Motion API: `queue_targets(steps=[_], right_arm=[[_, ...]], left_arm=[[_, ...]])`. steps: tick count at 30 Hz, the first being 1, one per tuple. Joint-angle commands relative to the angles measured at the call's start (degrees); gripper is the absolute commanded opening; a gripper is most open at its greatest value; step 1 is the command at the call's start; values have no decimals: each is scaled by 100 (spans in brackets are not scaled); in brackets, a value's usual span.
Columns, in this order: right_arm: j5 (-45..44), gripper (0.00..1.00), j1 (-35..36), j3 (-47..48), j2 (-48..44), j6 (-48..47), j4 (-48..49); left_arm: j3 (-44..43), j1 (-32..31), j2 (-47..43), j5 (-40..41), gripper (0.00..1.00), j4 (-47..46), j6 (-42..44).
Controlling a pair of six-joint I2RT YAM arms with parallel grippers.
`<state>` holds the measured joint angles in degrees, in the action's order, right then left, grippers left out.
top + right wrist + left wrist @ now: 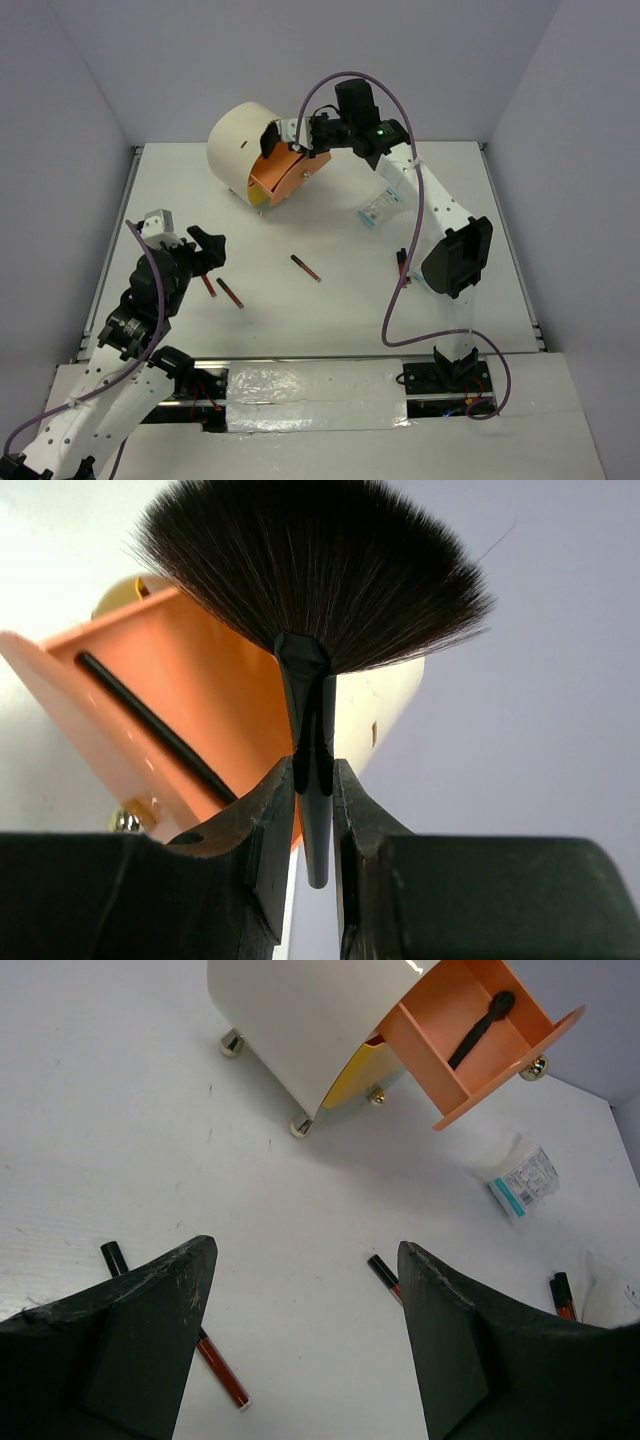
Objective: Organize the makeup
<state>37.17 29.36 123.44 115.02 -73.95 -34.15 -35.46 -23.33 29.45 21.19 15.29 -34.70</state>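
My right gripper (pixel 300 140) is shut on the handle of the dark fan-headed brush (pixel 315 570) and holds it above the open orange drawer (pixel 283 172) of the cream chest (pixel 235 140). A thin black stick (pixel 480 1028) lies inside that drawer (pixel 200 700). My left gripper (pixel 305 1248) hangs open over the table with nothing between its fingers. Black-and-red sticks lie on the table: one (pixel 306 267) in the middle, one (pixel 231 293) and another (pixel 208 285) by the left gripper (pixel 205 250). A clear packet (pixel 378 208) lies right of the chest.
Another black-and-red stick (pixel 402 262) lies beside the right arm's elbow. A yellow drawer (pixel 355 1075) shows under the orange one. The chest stands on small metal feet (pixel 300 1127). Walls close in the table on three sides.
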Motion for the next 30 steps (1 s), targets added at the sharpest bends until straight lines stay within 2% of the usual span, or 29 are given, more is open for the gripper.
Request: queue_targets(steps=[1, 8, 19, 26, 30], right_arm=[[317, 0, 78, 189, 64, 715, 603], [221, 1, 78, 391, 354, 891, 340], [-183, 10, 17, 480, 644, 514, 216], [-219, 28, -10, 269, 521, 443, 339], [-236, 35, -10, 269, 504, 434, 339]], left_arm=[[13, 30, -80, 69, 85, -70, 33], [92, 30, -107, 78, 86, -105, 33], [92, 30, -89, 113, 86, -96, 60], [75, 30, -10, 96, 86, -158, 77], [48, 30, 34, 96, 86, -158, 86]])
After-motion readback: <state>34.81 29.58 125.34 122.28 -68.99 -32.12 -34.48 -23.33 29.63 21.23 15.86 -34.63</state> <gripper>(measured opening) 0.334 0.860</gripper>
